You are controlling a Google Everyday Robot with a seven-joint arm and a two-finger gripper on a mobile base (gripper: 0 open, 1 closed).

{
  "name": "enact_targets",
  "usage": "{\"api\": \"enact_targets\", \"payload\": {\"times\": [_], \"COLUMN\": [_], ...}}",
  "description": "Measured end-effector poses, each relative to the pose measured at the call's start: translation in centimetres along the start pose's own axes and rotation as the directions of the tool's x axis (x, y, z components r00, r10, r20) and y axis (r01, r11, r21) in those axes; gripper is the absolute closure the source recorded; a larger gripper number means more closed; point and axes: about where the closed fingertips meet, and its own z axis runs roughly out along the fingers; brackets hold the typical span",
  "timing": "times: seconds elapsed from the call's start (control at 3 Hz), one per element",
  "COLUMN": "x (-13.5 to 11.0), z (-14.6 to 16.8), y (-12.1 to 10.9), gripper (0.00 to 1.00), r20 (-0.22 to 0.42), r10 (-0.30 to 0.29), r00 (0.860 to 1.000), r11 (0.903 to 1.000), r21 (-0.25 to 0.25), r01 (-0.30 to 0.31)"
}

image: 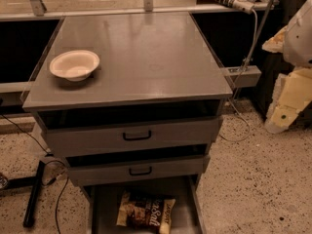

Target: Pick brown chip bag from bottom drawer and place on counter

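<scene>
Gripper parked off to the side, brown chip bag waiting in the open bottom drawer.

The gripper (pixel 284 105) hung well clear of the cabinet, out past its right-hand edge, and it was spread fully open; it held nothing that showed. Well below it and off to its left, the brown chip bag (pixel 145 212) lay flat on the floor of the bottom drawer (pixel 101 212), which stood pulled out, probably so the bag could be reached from above. The two handled drawers (pixel 136 136) sat between the gripper's height and the bag, only slightly out, so they overhung just the drawer's back. The counter (pixel 146 52) lay below the gripper and to its left. A white bowl (pixel 74 65) stood on the counter's far side from the gripper. By my judgement the pick had not yet begun.
</scene>
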Motion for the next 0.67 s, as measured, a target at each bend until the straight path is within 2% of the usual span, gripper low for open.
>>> {"api": "enact_targets", "payload": {"times": [0.67], "x": [-0.11], "z": [0.64], "y": [0.83], "gripper": [0.00], "r20": [0.011], "r10": [-0.015], "r00": [1.000], "r11": [0.9998], "r21": [-0.011], "r01": [0.015]}}
